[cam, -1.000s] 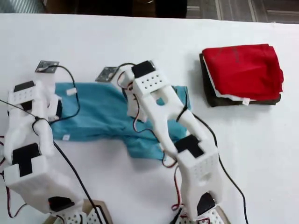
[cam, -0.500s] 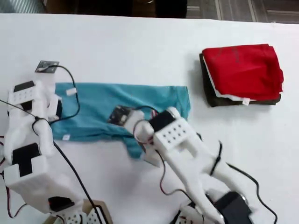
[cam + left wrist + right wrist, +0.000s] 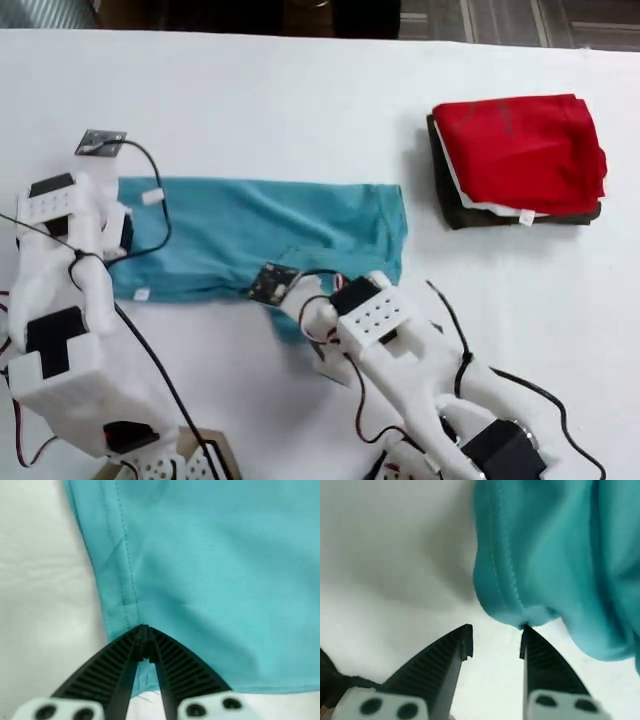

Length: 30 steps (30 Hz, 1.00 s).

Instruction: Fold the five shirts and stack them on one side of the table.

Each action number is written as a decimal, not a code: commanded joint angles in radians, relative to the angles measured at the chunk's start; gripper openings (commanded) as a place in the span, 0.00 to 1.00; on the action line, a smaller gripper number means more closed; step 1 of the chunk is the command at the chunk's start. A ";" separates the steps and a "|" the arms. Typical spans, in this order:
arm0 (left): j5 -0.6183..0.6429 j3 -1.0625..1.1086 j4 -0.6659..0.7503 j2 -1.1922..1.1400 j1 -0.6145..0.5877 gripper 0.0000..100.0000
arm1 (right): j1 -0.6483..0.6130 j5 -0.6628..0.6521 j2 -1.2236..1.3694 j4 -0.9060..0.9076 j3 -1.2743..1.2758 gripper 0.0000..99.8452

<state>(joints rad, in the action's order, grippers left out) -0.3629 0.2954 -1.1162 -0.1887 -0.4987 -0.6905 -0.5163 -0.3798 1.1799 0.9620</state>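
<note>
My left gripper (image 3: 144,641) is pressed together on the hem of the teal shirt (image 3: 250,230), pinching it at the shirt's left end. The shirt lies as a long band across the middle of the table (image 3: 300,90). I judge it only partway folded, since a flap pokes out of its near edge. My right gripper (image 3: 495,637) hangs over that flap with its jaws spread, one tip touching the bunched cloth and nothing held.

Well apart on the right sits the stack. A folded red shirt (image 3: 520,140) lies on a dark shirt (image 3: 450,218), with a white sliver (image 3: 460,190) between them that may be a third. So two or three are done. This teal one needs finishing and stacking, and the rest I cannot account for.
</note>
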 commanded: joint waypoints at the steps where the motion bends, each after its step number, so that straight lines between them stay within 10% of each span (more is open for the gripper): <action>1: -0.003 -0.022 0.012 0.052 0.005 0.03 | 0.005 0.005 -0.036 -0.099 0.020 0.16; 30: -0.006 -0.022 0.009 0.054 0.003 0.03 | 0.185 -0.063 0.124 -0.177 -0.109 0.02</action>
<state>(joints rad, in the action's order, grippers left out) -0.3629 0.2954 -1.1162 -0.1887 -0.4987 -0.5186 -0.5731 -0.2447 0.9666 0.9099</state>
